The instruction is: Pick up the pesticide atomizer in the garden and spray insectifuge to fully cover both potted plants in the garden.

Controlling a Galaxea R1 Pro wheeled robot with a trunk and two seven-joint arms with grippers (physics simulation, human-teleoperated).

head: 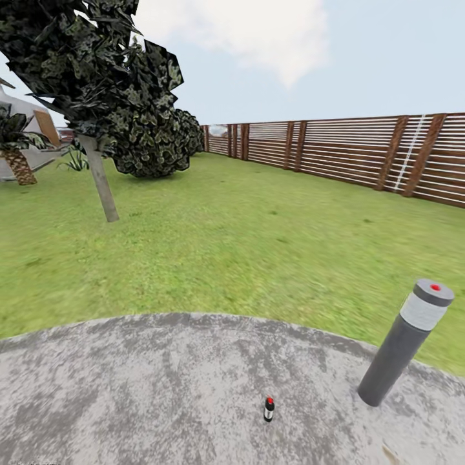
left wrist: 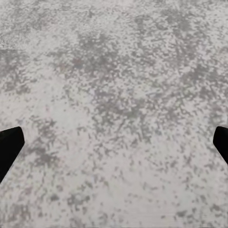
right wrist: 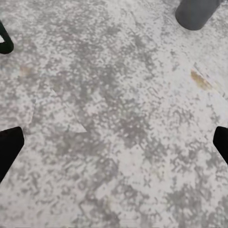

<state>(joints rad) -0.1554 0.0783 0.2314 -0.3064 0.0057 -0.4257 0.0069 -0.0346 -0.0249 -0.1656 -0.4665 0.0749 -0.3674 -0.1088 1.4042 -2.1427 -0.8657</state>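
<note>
Down at 6 o'clock in your head view, the pesticide atomizer [head: 268,409] stands upright on the round grey patio [head: 161,387], a small dark bottle with a white band and a red spot at its top. The grey lamp post [head: 405,342] leans at about 2 o'clock from it, well apart, also on the paving, with a red dot on its cap. Beyond the patio's curved edge you have the green lawn [head: 245,245]. A dark-leaved tree [head: 97,90] with a pale trunk rises at 10 o'clock, a palm [head: 16,145] sits at the far 9 o'clock edge, and the brown slatted fence [head: 361,155] runs across from 12 to 3 o'clock under a pale sky.

Your left wrist view looks straight down on mottled grey paving. The left gripper [left wrist: 114,145] shows 2 dark fingertips [left wrist: 9,147] at opposite edges, spread wide with nothing between them, so it is released.

Your right wrist view shows the same speckled paving with a rusty brown stain [right wrist: 202,80]. The lamp post's round grey base [right wrist: 197,12] sits at one corner, and a sliver of a dark object [right wrist: 4,42], which you cannot identify, pokes in at the opposite edge. The right gripper [right wrist: 114,145] has its 2 fingertips [right wrist: 9,147] far apart, released and empty.
</note>
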